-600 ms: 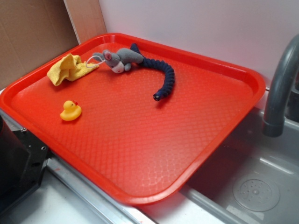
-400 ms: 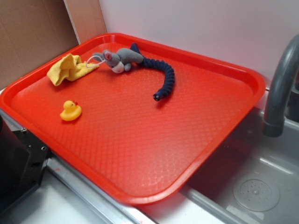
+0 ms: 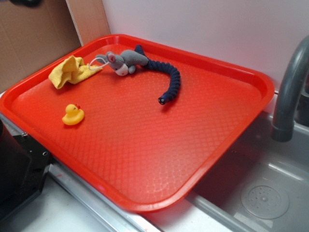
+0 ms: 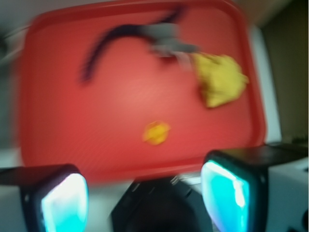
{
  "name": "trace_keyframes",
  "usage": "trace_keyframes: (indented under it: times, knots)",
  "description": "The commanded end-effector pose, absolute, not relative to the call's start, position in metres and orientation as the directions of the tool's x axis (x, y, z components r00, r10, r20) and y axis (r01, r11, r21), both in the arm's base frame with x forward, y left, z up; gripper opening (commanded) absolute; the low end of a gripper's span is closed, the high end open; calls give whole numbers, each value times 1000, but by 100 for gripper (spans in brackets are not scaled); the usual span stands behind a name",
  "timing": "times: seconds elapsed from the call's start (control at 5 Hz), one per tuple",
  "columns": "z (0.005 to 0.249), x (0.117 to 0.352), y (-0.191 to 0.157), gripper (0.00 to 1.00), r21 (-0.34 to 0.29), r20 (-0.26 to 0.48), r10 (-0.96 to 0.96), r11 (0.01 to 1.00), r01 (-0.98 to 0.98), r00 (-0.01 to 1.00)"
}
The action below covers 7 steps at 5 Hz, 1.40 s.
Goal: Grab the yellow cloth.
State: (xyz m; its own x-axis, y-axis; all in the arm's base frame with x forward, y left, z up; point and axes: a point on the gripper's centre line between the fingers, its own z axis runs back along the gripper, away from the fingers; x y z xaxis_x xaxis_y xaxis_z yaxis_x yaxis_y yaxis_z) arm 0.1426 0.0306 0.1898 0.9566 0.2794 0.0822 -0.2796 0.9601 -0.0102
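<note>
Tray: a red plastic tray (image 3: 145, 145) with a textured floor is seen filling most of the exterior view; it is set beside a grey sink basin (image 3: 263, 193) at lower right.

Yellow cloth: the yellow cloth (image 3: 71, 71) is found crumpled in the upper left of the tray, near the rim; in the wrist view it (image 4: 219, 79) appears at upper right, blurred.

Plush mouse: a grey plush mouse (image 3: 124, 61) is lying just right of the cloth, a white loop at its nose reaching the cloth's edge; whether they touch cannot be told.

Rope tail: a dark blue braided rope (image 3: 170, 82) is seen curving from the mouse down toward the tray's middle.

Duck: a small yellow rubber duck (image 3: 73, 115) is standing at the left of the tray, below the cloth and well apart from it.

Faucet: a grey faucet (image 3: 289, 92) is cut off at the right edge.

Gripper: the gripper (image 4: 145, 198) is seen in the wrist view, at the bottom of the frame, and a dark bit of it shows at the top left edge of the exterior view; its two fingers (image 4: 65, 200) are spread wide with nothing between them, short of the tray's near rim.

Image quality: the wrist view is motion-blurred.
</note>
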Motion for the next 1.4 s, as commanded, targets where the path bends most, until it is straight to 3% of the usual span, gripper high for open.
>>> trace_keyframes:
  times: [0.0,0.2,0.4,0.6,0.8,1.2]
  knots:
    - [146,196,116,100,-107,148,708,705,-701,690]
    - [130,212,125,100,-104,191,851,514,-852,490]
    - [113,205,137,100,-182,123,959,276,-944,257]
    - [88,204,139,100,-85,140,974,190,-978,177]
    - [68,200,141,100,-13,173,962,216,-976,211]
    - [26,200,139,100,118,138,938,304,-945,319]
